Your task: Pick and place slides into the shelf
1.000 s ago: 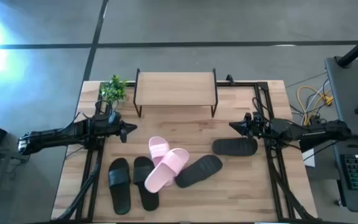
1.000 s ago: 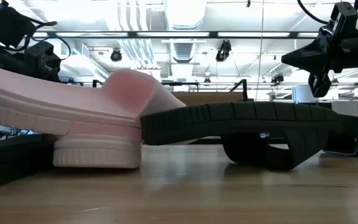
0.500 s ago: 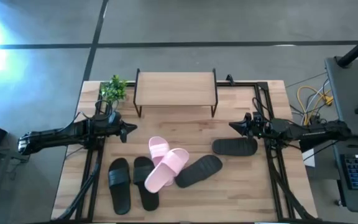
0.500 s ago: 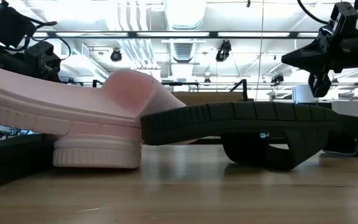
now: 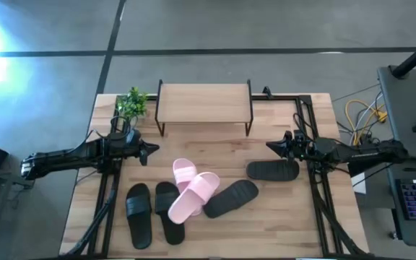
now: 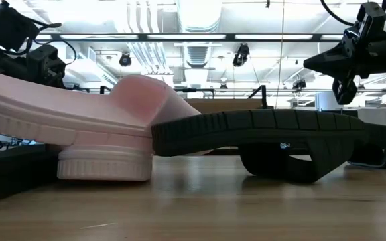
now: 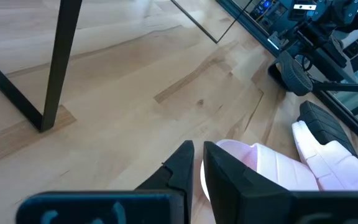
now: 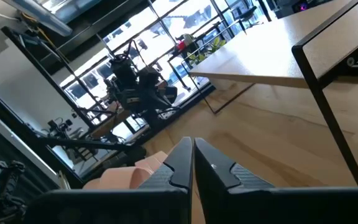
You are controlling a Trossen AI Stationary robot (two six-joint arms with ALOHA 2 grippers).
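Both my grippers — left gripper (image 5: pixel 147 152), right gripper (image 5: pixel 270 147) — hang with fingers pressed together, holding nothing, just in front of the shelf (image 5: pixel 204 103). The slides lie farther out from it: one pink slide (image 5: pixel 196 195) rests across the other pink slide (image 5: pixel 184 172) and touches a black slide (image 5: pixel 230 197) — grabbing any one could drag its neighbours.

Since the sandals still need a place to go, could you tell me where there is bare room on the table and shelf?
The shelf top is bare, as is the tabletop strip between its legs and the pink slides. The front middle is crowded: black slides and pink ones overlap or lie close.
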